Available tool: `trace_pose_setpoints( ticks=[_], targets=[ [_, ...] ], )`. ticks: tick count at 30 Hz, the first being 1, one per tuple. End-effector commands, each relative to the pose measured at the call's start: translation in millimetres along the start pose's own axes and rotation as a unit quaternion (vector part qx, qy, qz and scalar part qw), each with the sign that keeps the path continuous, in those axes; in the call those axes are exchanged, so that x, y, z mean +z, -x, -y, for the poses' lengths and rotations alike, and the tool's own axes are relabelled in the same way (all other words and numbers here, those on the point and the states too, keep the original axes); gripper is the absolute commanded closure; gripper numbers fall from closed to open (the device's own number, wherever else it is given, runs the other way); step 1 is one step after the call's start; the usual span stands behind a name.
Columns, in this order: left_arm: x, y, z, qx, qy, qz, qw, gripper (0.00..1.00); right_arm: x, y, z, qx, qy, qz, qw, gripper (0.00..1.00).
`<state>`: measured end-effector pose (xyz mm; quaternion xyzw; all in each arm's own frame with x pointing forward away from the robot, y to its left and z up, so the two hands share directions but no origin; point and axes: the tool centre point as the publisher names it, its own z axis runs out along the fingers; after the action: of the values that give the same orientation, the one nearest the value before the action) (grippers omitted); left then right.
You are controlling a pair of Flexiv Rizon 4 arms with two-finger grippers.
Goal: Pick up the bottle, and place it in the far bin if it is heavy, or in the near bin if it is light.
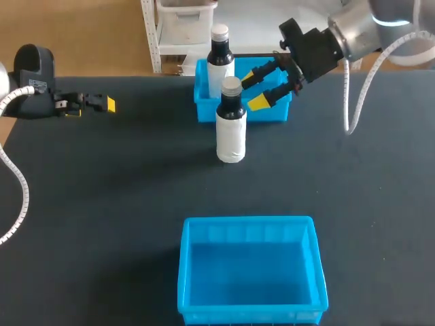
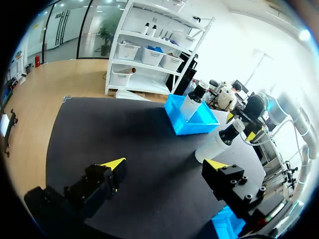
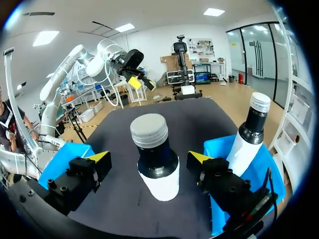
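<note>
A bottle (image 1: 231,123) with a white label, dark neck and grey cap stands upright on the black table between the two bins. My right gripper (image 1: 259,88) is open at cap height, just behind and to the right of it. In the right wrist view the bottle (image 3: 155,159) stands between the spread fingers of the right gripper (image 3: 149,157), and neither touches it. My left gripper (image 1: 102,103) hangs open and empty far to the left; in its own view the left gripper (image 2: 164,164) faces the bottle (image 2: 219,144) from a distance.
The far blue bin (image 1: 201,109) behind the bottle holds a second, similar bottle (image 1: 220,58) standing upright. The near blue bin (image 1: 248,221) sits empty at the table's front edge. Bare black tabletop lies on both sides.
</note>
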<state>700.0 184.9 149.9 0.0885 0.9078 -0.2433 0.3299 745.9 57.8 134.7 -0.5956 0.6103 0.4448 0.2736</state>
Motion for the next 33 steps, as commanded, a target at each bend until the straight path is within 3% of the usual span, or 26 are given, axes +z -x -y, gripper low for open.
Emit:
trace_pose_setpoints(
  ticks=[1,27,28,30,33],
  targets=[
    [0,0.0,0.0,0.0,0.0,0.0,1.0,0.0,9,2,-6,-0.002,-0.09,-0.001,0.996,0.0],
    [0,0.0,0.0,0.0,0.0,0.0,1.0,0.0,42,6,4,-0.003,-0.055,0.002,0.998,0.0],
    [0,0.0,0.0,0.0,0.0,0.0,1.0,0.0,42,6,5,-0.003,-0.055,0.002,0.998,0.02],
    [0,0.0,0.0,0.0,0.0,0.0,1.0,0.0,43,6,5,-0.003,-0.054,0.003,0.999,0.21],
    [0,0.0,0.0,0.0,0.0,0.0,1.0,0.0,44,6,5,-0.003,-0.053,0.003,0.999,0.37]
  ],
)
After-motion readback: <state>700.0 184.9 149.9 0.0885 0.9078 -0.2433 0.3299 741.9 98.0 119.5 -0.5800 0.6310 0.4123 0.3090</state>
